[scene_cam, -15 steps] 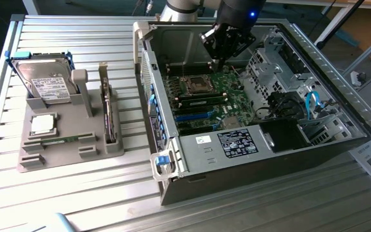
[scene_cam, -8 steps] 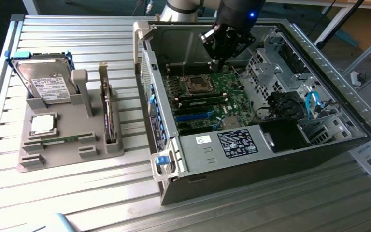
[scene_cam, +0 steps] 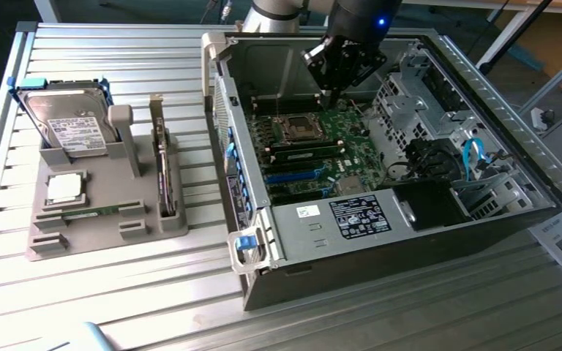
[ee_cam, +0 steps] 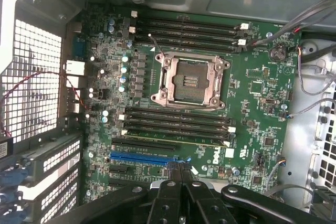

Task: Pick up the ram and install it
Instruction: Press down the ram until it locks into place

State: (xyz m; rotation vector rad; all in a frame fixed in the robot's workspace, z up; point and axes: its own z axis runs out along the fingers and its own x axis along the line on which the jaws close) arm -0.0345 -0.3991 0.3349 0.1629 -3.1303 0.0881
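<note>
— While the black tool (scene_cam: 332, 86) hangs inside the open grey computer case (scene_cam: 476, 212), above its green motherboard (ee_cam: 210, 108), where do we see the ram?

— In the grey holder (scene_cam: 96, 219) beside the case: a thin green stick (scene_cam: 94, 212). We see the tool's fingers pressed together, holding nothing.

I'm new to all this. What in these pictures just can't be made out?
- Exterior view: the ram sits low in the grey tray, and its chips are too small to see.
- Exterior view: the print on the hard drive label is too small to read.
- Wrist view: the gripper covers part of the motherboard.
</note>
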